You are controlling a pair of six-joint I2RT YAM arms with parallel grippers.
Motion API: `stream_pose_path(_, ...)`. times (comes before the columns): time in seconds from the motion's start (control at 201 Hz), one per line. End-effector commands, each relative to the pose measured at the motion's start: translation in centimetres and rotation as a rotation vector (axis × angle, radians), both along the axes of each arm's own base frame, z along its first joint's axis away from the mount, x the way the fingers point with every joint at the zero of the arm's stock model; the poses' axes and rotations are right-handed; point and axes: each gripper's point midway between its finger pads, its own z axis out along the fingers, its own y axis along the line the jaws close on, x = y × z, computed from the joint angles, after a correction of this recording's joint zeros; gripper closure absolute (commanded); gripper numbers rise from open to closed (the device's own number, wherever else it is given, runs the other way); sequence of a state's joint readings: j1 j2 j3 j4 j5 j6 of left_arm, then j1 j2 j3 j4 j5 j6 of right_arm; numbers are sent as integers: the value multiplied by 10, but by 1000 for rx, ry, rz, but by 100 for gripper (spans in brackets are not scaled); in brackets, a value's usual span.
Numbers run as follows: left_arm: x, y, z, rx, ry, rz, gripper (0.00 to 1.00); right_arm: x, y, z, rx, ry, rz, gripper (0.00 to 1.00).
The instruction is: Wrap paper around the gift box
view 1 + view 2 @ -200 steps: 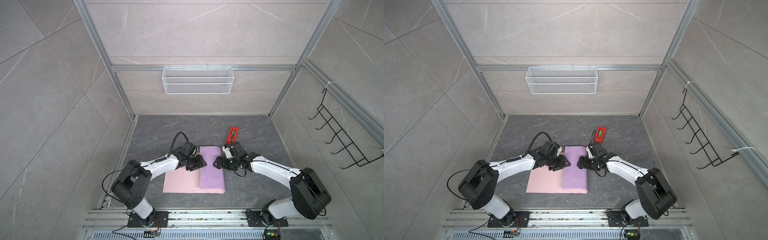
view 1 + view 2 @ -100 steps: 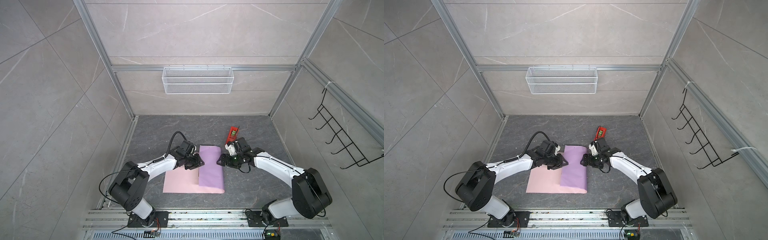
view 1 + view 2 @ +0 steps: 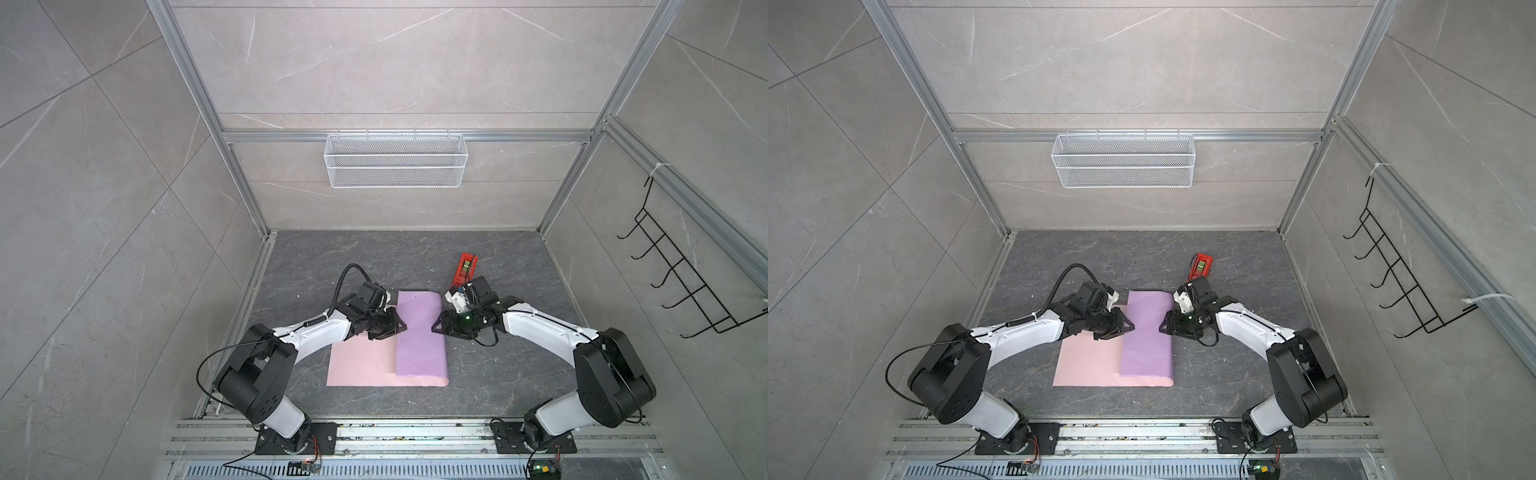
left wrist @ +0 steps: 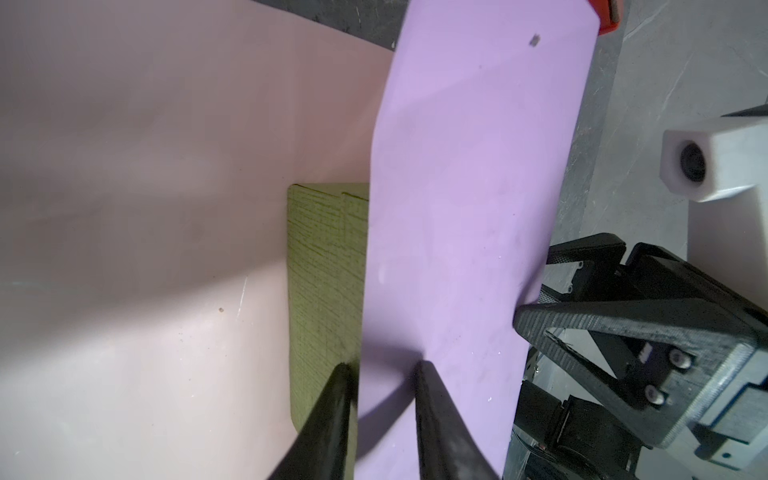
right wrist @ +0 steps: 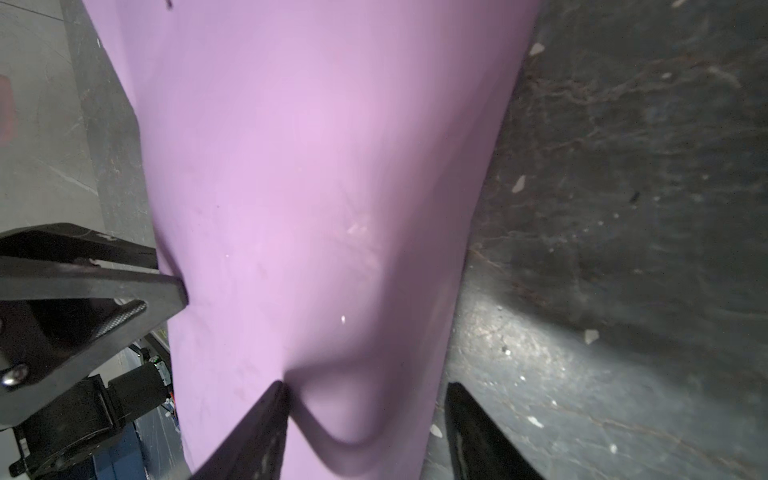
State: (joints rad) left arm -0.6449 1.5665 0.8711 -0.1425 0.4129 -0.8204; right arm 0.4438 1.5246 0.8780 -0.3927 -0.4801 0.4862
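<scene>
The paper (image 3: pixel 361 361) lies pink side up on the table, its right part folded over as a lilac flap (image 3: pixel 419 332), also in the second top view (image 3: pixel 1146 336). The gift box is hidden under that flap in both top views; in the left wrist view an olive-green strip of the box (image 4: pixel 324 270) shows beside the flap's edge. My left gripper (image 3: pixel 401 326) (image 4: pixel 382 365) is open narrowly, one finger over the box, the other over the lilac flap. My right gripper (image 3: pixel 434 326) (image 5: pixel 365 386) is open and straddles the rounded fold, one finger denting the lilac paper (image 5: pixel 316 187).
A red tape dispenser (image 3: pixel 465 268) (image 3: pixel 1201 267) stands on the dark table just behind the right gripper. A white wire basket (image 3: pixel 395 166) hangs on the back wall and a black hook rack (image 3: pixel 681 282) on the right wall.
Both grippers' jaws have narrowed at the two sides of the lilac flap. The right wrist has shifted slightly back; the paper has stayed in place.
</scene>
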Motion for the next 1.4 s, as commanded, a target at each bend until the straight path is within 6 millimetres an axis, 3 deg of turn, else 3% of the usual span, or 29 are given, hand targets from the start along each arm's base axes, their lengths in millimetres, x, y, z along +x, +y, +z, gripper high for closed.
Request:
stream_pose_path(0.0, -9, 10, -11, 34, 43, 23, 70, -4, 1, -10, 2, 25, 3, 40)
stream_pose_path(0.105, -6, 10, -4, 24, 22, 29, 66, -5, -1, -16, -16, 33, 3, 40)
stream_pose_path(0.373, 1, 8, 12, -24, -2, 59, 36, -8, 2, -25, -59, 33, 23, 39)
stream_pose_path(0.617, 3, -4, 14, -60, 19, 24, 28, -9, 8, -29, -90, 24, 42, 36)
stream_pose_path(0.886, -2, -1, -8, -10, 62, 5, 33, -6, 15, -26, -123, 3, 65, 32)
stream_pose_path(1.1, -7, 14, -19, 57, 63, 19, 50, -1, 0, -9, -198, -47, 69, 19)
stream_pose_path(1.399, -10, 10, -18, 34, 75, 5, 67, 0, -14, 7, -164, -54, 41, 15)
